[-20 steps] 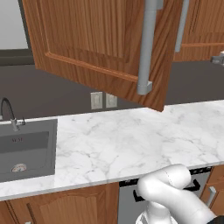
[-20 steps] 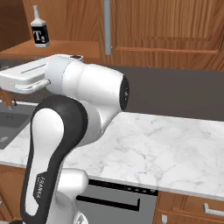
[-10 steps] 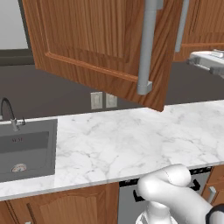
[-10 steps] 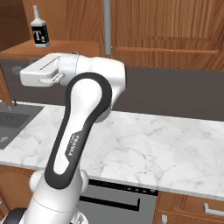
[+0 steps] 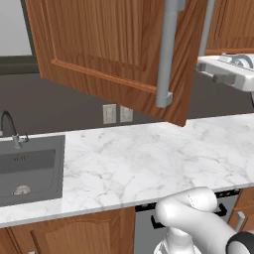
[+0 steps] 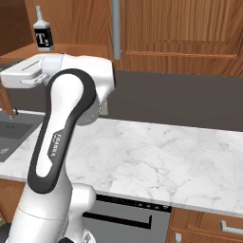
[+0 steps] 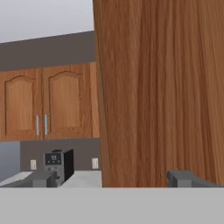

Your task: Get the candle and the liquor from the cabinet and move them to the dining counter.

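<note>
Our gripper (image 7: pixel 113 178) has both finger tips spread wide at the bottom of the hand view, nothing between them: released, holding nothing. Directly ahead of it and close, the open door (image 7: pixel 162 92) of the cabinet (image 6: pixel 180 28) fills the right of that view, edge-on just left of centre.

What changed over the last second: our arm (image 6: pixel 61 142) has straightened up from a folded pose and the hand has swung across. In the right base view it went from high at the far left to slightly higher, with the hand (image 6: pixel 26 73) now just under the shelf edge. In the left base view the hand (image 5: pixel 228 74) has come in from the right edge and pushed further left, toward the door handle (image 5: pixel 166 54). Counter (image 5: pixel 139 163) and sink (image 5: pixel 30 166) sit in the same place, so the base did not drive.

Above the gripper, on the cabinet shelf, stands the liquor (image 6: pixel 43 32), upright and untouched, apart from the hand. We can't spot the candle. Far beyond the door edge in the hand view are other wall cabinets (image 7: pixel 48 103) and a dark coffee machine (image 7: pixel 59 164).

Our read: we are moving in to push the open cabinet door wider, first pick not yet made. The door sits close to the hand.
</note>
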